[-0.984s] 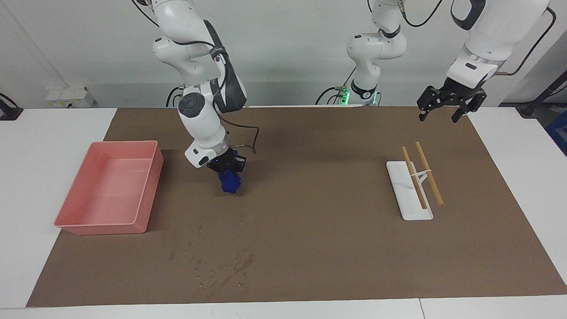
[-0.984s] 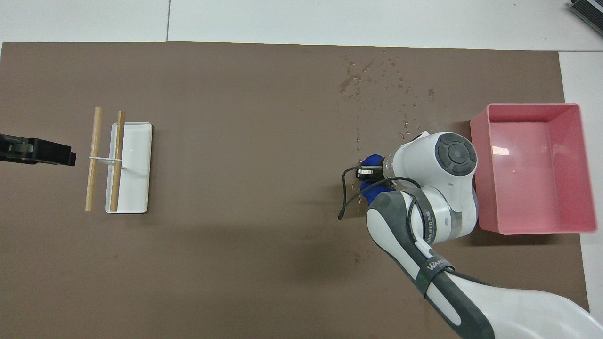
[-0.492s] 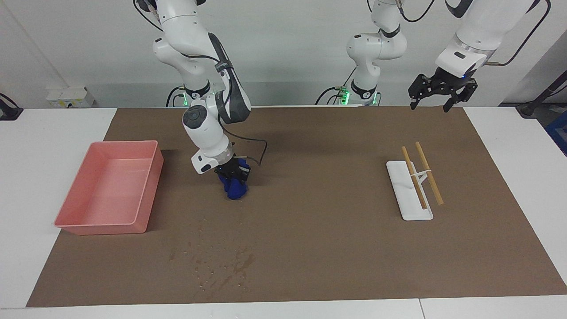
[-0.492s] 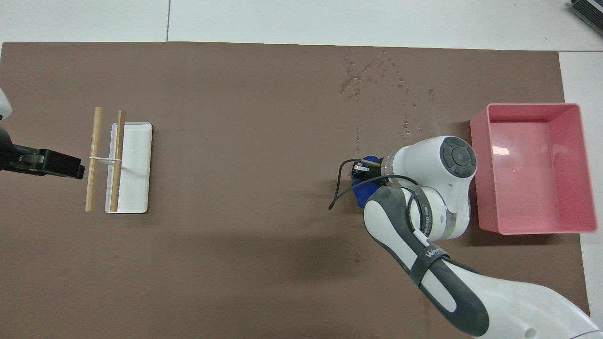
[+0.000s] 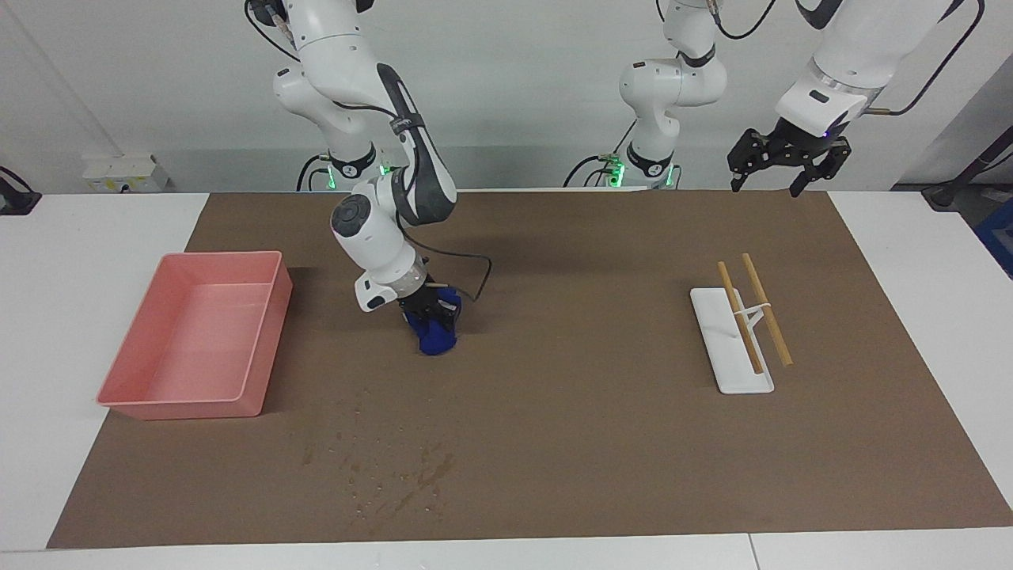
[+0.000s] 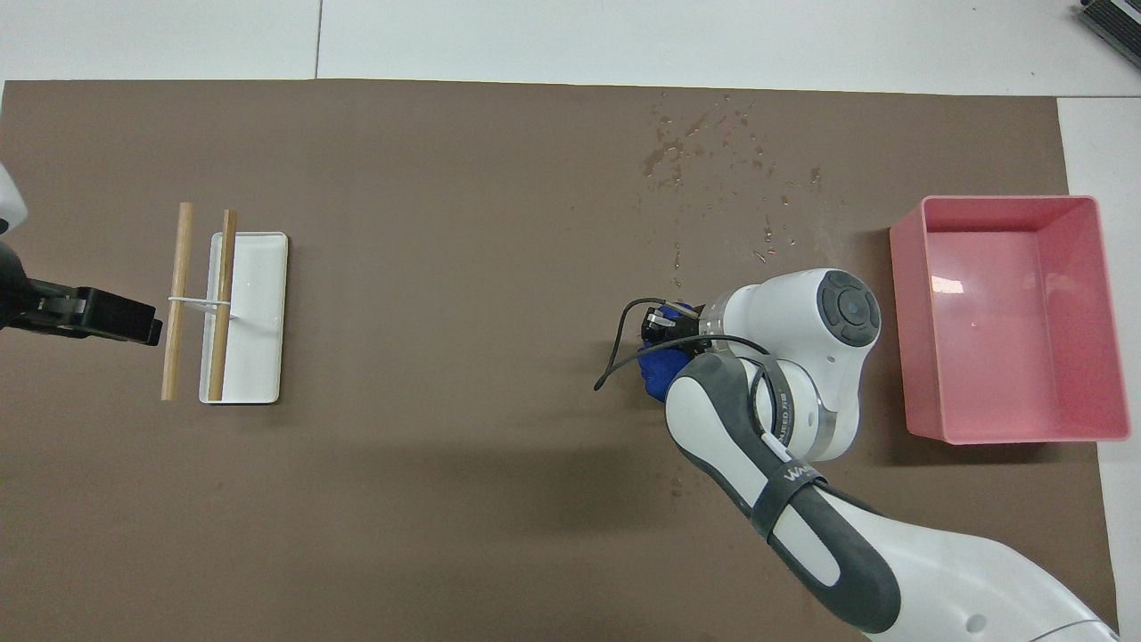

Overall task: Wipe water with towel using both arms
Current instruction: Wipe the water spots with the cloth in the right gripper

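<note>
Right claw [image 5: 431,310] clamped on bunched blue towel [image 5: 437,338], pressed to counter [image 5: 601,443] at frame centre-left. Water [image 5: 396,475] lower centre-left, unwiped. Left claw [image 5: 779,158] spread wide, waiting upper right. Next: drag towel onto droplets.

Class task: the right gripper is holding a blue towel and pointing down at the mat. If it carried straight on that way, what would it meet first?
The brown mat. The right gripper points steeply down with the blue towel bunched beneath it, apparently already touching the mat, though depth is unclear.
</note>
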Motion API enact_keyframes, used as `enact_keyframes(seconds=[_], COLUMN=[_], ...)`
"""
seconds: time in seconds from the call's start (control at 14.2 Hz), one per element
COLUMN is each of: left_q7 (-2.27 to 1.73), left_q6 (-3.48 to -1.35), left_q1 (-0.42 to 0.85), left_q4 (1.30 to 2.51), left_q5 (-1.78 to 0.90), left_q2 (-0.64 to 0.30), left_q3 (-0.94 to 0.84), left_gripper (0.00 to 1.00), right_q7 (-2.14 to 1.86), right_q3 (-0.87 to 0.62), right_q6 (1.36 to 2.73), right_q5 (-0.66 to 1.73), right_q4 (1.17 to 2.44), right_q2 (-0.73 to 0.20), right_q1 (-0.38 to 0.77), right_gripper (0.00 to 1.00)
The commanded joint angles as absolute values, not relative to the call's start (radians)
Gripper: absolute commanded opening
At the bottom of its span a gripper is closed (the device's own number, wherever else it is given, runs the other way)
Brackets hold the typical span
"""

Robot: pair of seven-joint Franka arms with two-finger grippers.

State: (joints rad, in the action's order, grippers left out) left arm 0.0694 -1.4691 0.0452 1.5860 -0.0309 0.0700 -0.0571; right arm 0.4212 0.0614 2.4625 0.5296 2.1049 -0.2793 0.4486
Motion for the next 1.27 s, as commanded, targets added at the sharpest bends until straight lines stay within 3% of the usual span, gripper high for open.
enact_keyframes(seconds=[0.0, 0.63, 1.19], left_q7=[0.066, 0.066, 0.066], left_q6=[-1.451, -1.456, -1.456], left_q1=[0.045, 0.038, 0.038], left_q4=[1.583, 1.589, 1.589], left_q5=[-0.031, -0.031, -0.031], left_q2=[0.075, 0.078, 0.078], left_q3=[-0.055, -0.054, -0.054], left_gripper=[1.00, 1.00, 1.00], right_q7=[0.431, 0.408, 0.506], right_q3=[0.060, 0.067, 0.064], right_q6=[2.453, 2.224, 2.149], right_q5=[0.555, 0.534, 0.534], right_q4=[2.125, 2.128, 2.200], right_q2=[-0.268, -0.241, -0.178], right_q1=[0.459, 0.411, 0.465], right_gripper=[0.00, 0.00, 0.00])
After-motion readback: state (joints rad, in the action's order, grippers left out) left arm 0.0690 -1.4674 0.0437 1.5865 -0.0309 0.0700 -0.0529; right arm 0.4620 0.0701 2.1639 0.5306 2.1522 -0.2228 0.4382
